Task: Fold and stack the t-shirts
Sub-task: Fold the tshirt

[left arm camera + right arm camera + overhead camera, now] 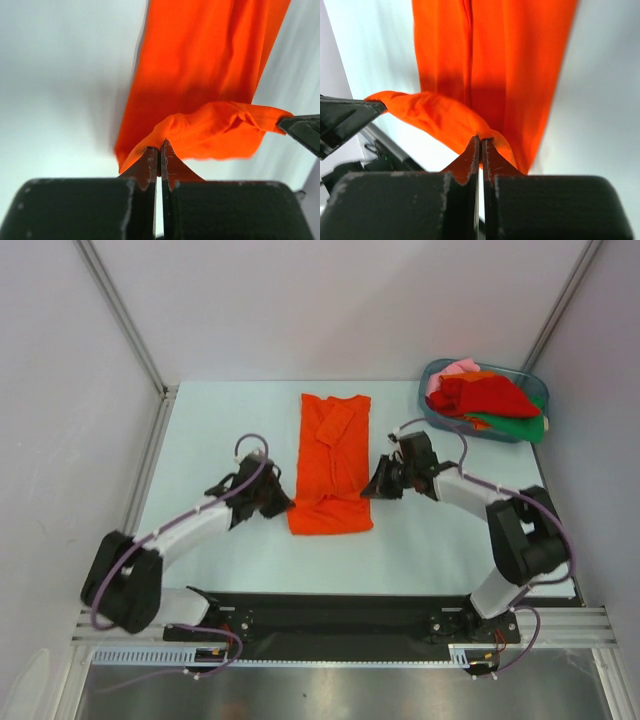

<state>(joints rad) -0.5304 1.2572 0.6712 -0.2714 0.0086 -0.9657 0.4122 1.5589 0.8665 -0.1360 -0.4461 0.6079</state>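
Observation:
A bright orange t-shirt lies in the middle of the table, folded into a long narrow strip. Its collar end points to the far side. My left gripper is shut on the near left corner of its hem, and my right gripper is shut on the near right corner. In the left wrist view the gripper pinches a raised fold of orange t-shirt. The right wrist view shows the same: the gripper pinches the orange t-shirt. The hem between both grippers is lifted off the table.
A bluish plastic tub stands at the back right, holding red, green and pink t-shirts in a heap. White walls enclose the table on the left, back and right.

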